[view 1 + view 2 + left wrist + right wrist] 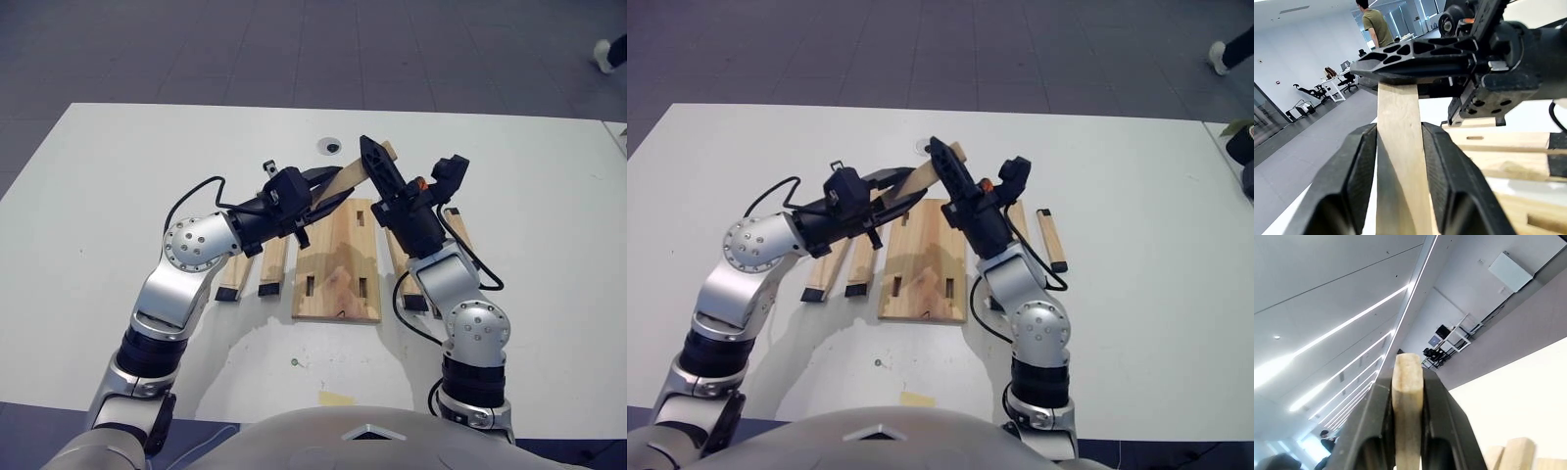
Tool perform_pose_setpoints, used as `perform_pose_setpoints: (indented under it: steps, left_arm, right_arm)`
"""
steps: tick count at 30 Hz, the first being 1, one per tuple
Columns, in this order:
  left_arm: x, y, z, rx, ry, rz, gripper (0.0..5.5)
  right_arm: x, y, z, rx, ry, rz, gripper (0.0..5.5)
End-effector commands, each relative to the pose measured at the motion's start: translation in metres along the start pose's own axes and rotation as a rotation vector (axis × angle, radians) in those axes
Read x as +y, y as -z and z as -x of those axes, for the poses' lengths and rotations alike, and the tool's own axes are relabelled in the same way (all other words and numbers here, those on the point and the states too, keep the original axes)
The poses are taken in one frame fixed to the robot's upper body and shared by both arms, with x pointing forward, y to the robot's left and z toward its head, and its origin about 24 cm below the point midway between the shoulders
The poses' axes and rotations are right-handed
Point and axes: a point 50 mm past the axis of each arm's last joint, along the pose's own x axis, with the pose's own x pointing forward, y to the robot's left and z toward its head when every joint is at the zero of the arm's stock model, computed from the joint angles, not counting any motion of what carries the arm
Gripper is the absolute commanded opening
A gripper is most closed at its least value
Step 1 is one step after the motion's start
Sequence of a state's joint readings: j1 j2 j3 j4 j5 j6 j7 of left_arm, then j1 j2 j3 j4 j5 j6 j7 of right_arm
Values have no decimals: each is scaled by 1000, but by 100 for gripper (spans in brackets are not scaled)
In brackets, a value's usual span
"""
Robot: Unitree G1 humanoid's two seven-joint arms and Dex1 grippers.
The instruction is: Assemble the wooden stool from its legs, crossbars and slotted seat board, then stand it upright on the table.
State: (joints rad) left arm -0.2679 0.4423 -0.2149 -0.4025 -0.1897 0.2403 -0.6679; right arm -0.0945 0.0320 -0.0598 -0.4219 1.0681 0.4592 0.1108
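Left gripper [326, 192] and right gripper [376, 163] clamp one wooden slat [351, 177] above the seat board [338, 269], toward 12 o'clock. It looks light, stiff and smooth — best held on its flat faces.

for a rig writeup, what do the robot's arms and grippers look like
The left arm and right arm have silver shells, round bolted joints and black wrist sections. The left gripper and right gripper are black, with latticed fingers. A black cable loops by each forearm; an orange mark sits by the right gripper.

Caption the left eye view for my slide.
One wooden bar clamped by left gripper and right gripper above the seat board.
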Motion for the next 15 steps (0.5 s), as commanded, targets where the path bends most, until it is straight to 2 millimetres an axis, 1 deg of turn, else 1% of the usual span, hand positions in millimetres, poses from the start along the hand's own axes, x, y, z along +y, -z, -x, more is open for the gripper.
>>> perform_pose_setpoints:
  steps: [1, 3, 4, 6, 8, 9, 11, 15]
  left_arm:
    - [20, -6, 11, -45, -117, 96, 247]
    - [37, -11, 19, -99, -216, 188, 283]
    - [45, -12, 23, -108, -280, 213, 291]
    - [60, -4, 30, -67, -441, 238, 327]
    - [65, 7, 36, -2, -547, 234, 367]
    - [64, 10, 35, 11, -567, 235, 387]
    - [60, 11, 33, 15, -573, 243, 420]
    - [56, 15, 29, 34, -558, 231, 487]
  right_arm:
    - [-29, -25, 22, -115, 206, 137, 41]
    - [-43, -37, 45, -163, 310, 173, 41]
    - [-48, -41, 57, -182, 361, 178, 41]
    - [-58, -43, 78, -171, 453, 221, 41]
    - [-67, -41, 91, -140, 520, 269, 41]
    - [-70, -39, 93, -130, 538, 290, 41]
    - [-73, -36, 89, -126, 549, 314, 41]
    - [-70, -30, 73, -123, 510, 344, 41]
